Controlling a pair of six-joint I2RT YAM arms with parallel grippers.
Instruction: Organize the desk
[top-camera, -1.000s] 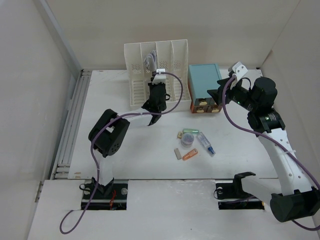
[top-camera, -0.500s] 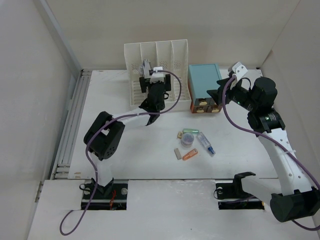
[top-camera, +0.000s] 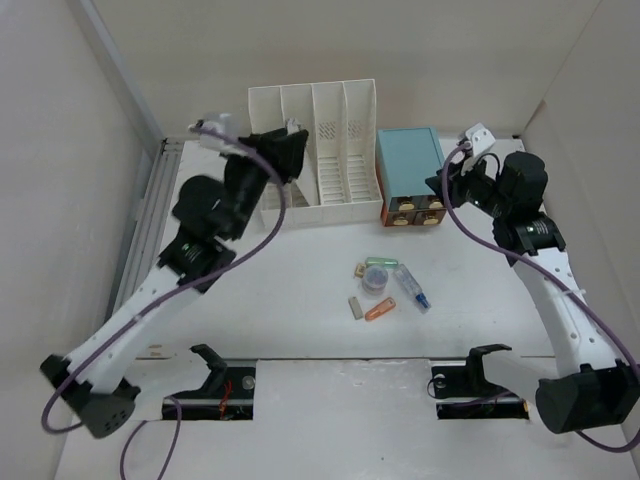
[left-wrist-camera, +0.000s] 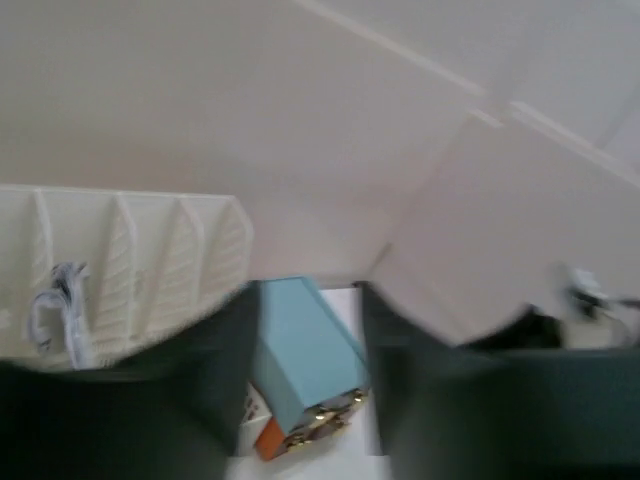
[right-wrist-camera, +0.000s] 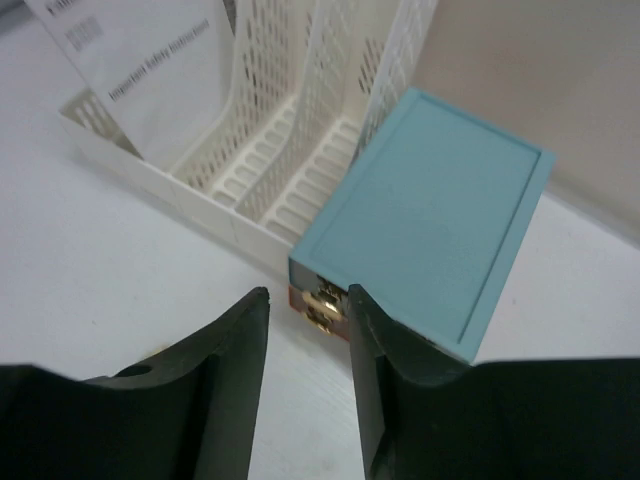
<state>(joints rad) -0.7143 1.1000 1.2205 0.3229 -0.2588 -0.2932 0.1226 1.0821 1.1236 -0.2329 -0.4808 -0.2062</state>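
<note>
Desk (top-camera: 300, 270) fills the middle of the top view, with white walls around it and a grey rail (top-camera: 140, 250) down its left edge. Left hand (left-wrist-camera: 305, 310) is raised at upper left, at the left end of the file rack (top-camera: 330, 140). Fingers apart, nothing between; wrist view blurred. Right hand (right-wrist-camera: 308, 300) is at upper right, just beside the blue drawer box (top-camera: 408, 165). Fingers a narrow gap apart, empty. Small items (top-camera: 385, 285) lie loose at desk centre.
</note>
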